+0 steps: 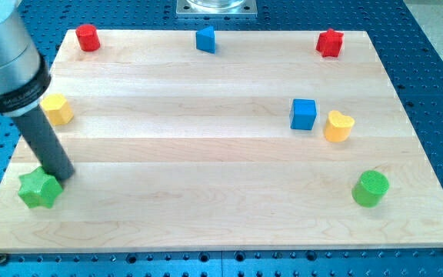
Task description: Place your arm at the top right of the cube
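The blue cube (303, 114) sits on the wooden board at the view's right of centre, with a yellow heart-shaped block (338, 126) just to its right. My tip (61, 175) is far away at the view's lower left, touching the upper right edge of a green star-shaped block (38, 190). The dark rod slants up to the view's top left from there.
A yellow block (56, 109) lies at the left edge beside the rod. A red cylinder (88, 37), a small blue block (206, 39) and a red star-shaped block (330, 43) line the top edge. A green cylinder (370, 188) is at lower right.
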